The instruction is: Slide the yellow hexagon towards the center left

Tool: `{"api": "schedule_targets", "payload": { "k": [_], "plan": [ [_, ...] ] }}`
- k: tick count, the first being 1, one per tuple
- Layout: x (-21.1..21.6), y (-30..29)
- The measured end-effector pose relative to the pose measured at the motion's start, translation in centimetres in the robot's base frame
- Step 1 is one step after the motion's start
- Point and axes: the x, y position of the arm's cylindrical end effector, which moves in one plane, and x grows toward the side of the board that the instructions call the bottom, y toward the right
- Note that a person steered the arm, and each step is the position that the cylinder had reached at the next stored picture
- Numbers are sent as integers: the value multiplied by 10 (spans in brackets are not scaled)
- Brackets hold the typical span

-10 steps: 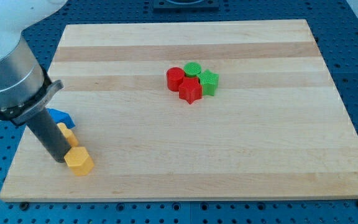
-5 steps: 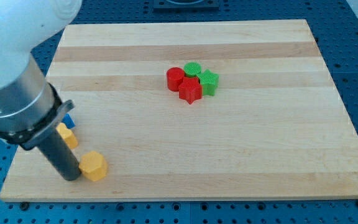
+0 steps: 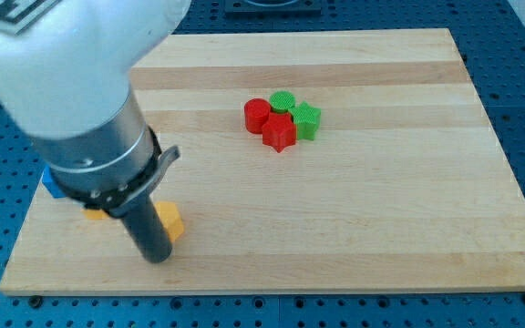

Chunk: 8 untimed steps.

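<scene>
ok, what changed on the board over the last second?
My tip swept toward the view's right along the bottom edge, and the yellow hexagon block slid right with it; it now sits just above-right of the tip, partly hidden by the rod. The arm now covers most of the blue block and the second yellow block. The red and green cluster is unmoved.

I see my tip (image 3: 157,258), dark, with a yellow hexagon (image 3: 169,221) touching its right; well beyond it, a red cylinder (image 3: 257,116), red star (image 3: 280,133), green cylinder (image 3: 283,101) and green star (image 3: 307,119) on pale, striped wood (image 3: 381,200).
</scene>
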Motion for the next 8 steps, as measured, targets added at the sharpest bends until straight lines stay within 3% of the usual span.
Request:
{"api": "schedule_targets", "payload": {
  "k": [3, 5, 8],
  "plan": [
    [-102, 20],
    [-142, 51],
    [-134, -13]
  ]
}}
